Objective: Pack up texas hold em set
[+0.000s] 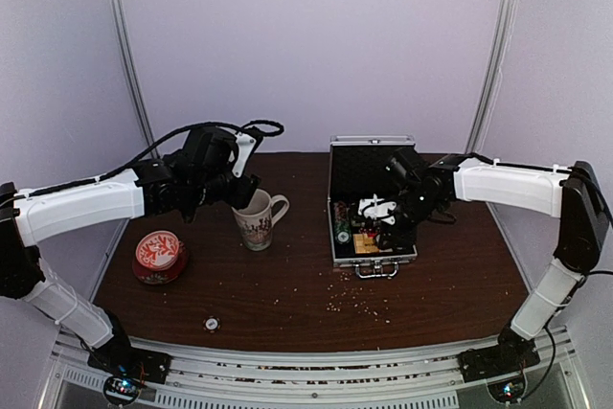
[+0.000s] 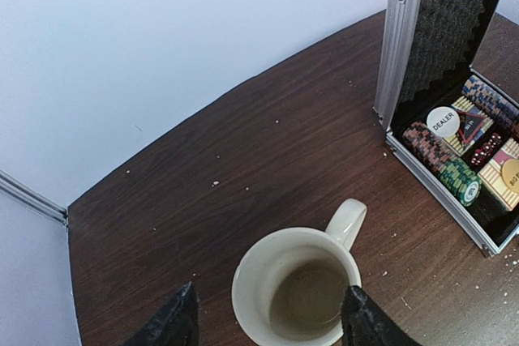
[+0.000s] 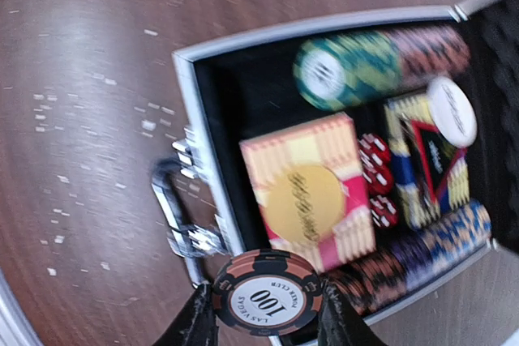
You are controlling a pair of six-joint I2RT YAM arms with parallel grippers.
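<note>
The silver briefcase point(image 1: 337, 200) stands open right of centre, lid upright. Inside lie rows of poker chips point(image 3: 340, 66), a pink-yellow card box point(image 3: 308, 192), a blue-yellow card box point(image 3: 430, 160), the white dealer button point(image 3: 452, 111) and red dice point(image 3: 379, 180). My right gripper point(image 3: 268, 319) is shut on an orange-black "100" chip point(image 3: 268, 293), held above the case's front edge near the metal handle point(image 3: 166, 200). My left gripper point(image 2: 268, 322) is open, its fingers either side of the white mug point(image 2: 251, 281), above it.
The mug point(image 1: 257, 219) stands left of the case. A round red-and-white tin point(image 1: 159, 256) sits at the left. A small round pale piece point(image 1: 212, 324) lies near the front edge. Pale crumbs point(image 1: 354, 299) are scattered in front of the case.
</note>
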